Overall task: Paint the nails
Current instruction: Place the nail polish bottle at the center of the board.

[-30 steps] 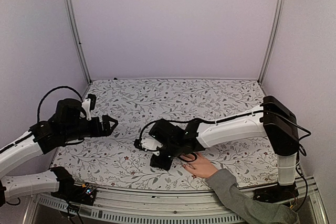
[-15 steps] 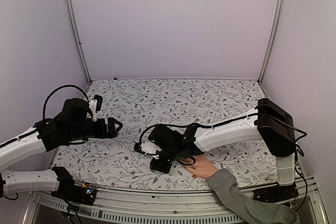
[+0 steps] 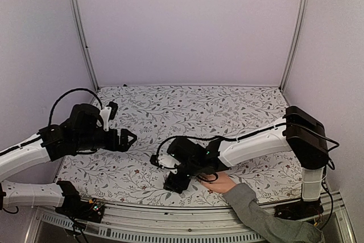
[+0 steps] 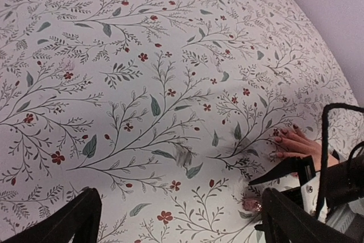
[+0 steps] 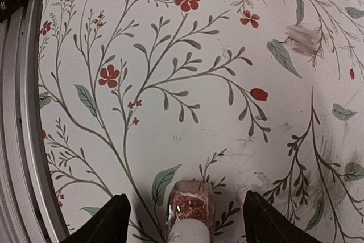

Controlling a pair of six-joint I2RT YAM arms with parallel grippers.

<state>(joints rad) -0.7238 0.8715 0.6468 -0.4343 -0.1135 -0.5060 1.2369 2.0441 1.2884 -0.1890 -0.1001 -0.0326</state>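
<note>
Right gripper (image 3: 173,184) is hanging released, its parted fingers flanking a red-glitter bottle (image 5: 190,206). Left gripper (image 4: 179,214) is hovering wide open. Nails (image 4: 278,139) are resting on the surface (image 3: 187,112) beside the right gripper.

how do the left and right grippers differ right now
The left gripper hangs well above the floral table; the right gripper sits low, almost on it. Nothing lies between the left gripper's fingers, while a small glittery red bottle stands between the right gripper's, with gaps on both sides. The right gripper is beside the human hand; the left gripper is far from it. Both are open.
</note>
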